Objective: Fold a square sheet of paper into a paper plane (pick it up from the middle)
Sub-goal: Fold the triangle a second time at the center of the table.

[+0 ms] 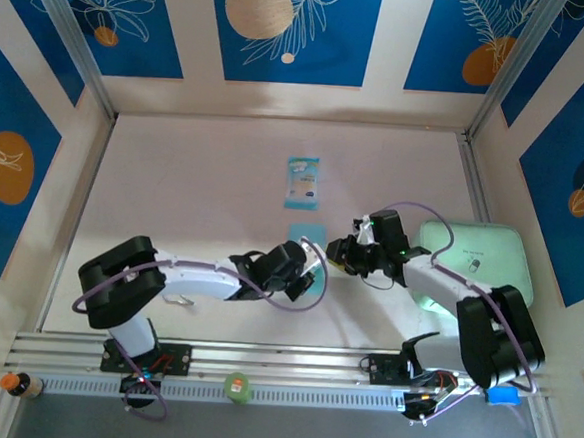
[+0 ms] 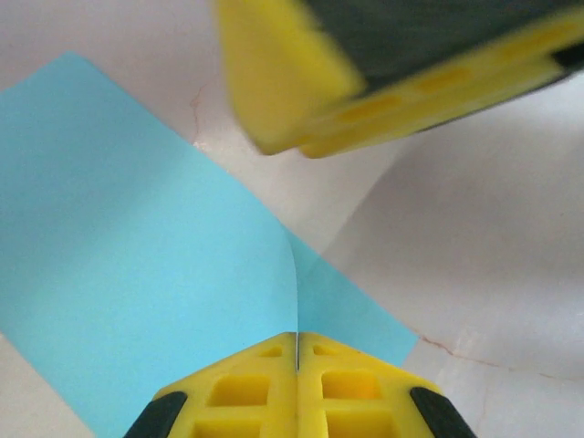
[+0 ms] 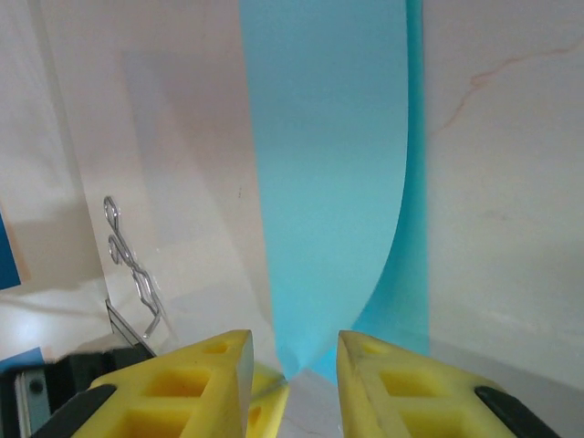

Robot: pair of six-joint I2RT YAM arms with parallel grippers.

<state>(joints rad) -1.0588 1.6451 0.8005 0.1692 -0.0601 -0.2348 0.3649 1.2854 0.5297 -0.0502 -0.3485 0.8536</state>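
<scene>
Pinching the square sheet of paper (image 2: 137, 274) in the left gripper (image 2: 297, 342), jaws pressed tight together on the loose edge of the folded sheet's top layer, near a corner. Lying just on the arm-base side of the teal-and-white printed packet (image 1: 302, 183), almost in line with it. Stretching, by the look of the top view, with its long axis away from the packet toward the bases, one end pointing at the packet. Facing the sheet from the packet's right-hand side with the right gripper (image 3: 294, 351), jaws parted a little, straddling a curled lower end of the paper without visibly pressing it. Sitting nearer on the left, already clamped on that loose edge. Probably calling next for a move by the right gripper along that long axis, flattening or creasing the fold.
</scene>
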